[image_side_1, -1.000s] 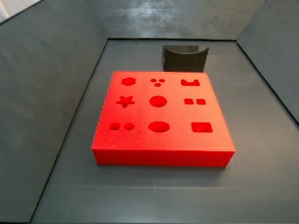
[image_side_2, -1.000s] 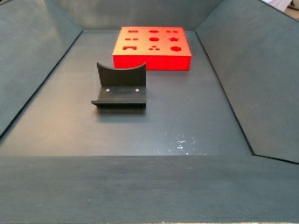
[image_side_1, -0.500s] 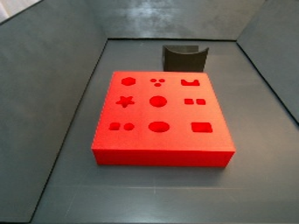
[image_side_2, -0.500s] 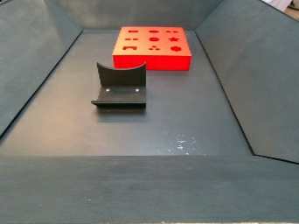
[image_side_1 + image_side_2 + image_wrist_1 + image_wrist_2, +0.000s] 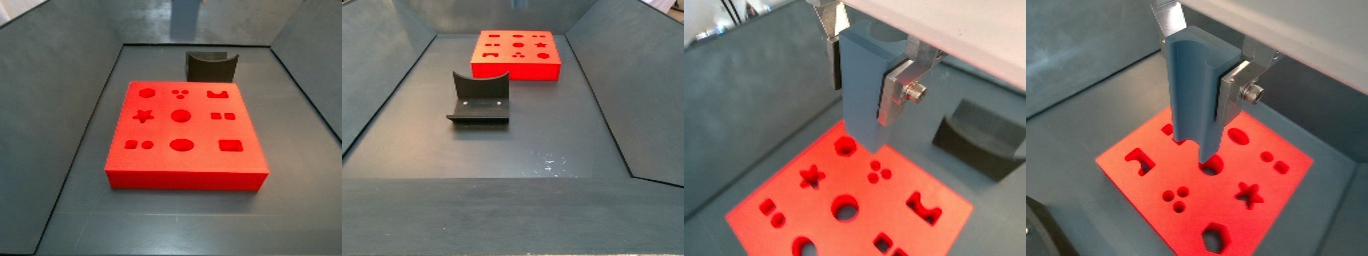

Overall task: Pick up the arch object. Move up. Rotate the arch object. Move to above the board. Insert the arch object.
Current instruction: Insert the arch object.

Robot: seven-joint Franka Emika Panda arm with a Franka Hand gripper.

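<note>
In both wrist views my gripper (image 5: 865,85) (image 5: 1204,90) is shut on the arch object (image 5: 862,70) (image 5: 1193,85), a blue-grey slab held upright between the silver fingers (image 5: 899,92) (image 5: 1236,92). It hangs above the red-orange board (image 5: 784,195) (image 5: 1227,180), apart from its top. Its lower end is over the dark-red cutouts near a round one. In a side view the arch object (image 5: 186,18) shows at the top edge, high above the far end of the board (image 5: 207,130). The board also shows in a side view (image 5: 516,68). The gripper itself is out of both side views.
The dark fixture (image 5: 211,66) (image 5: 478,98) stands on the grey floor beside the board; it also shows in both wrist views (image 5: 985,135) (image 5: 1037,225). Sloping grey walls enclose the floor on all sides.
The arch object has come down into a side view at its top edge; it was out of view before. The board and fixture have not moved.
</note>
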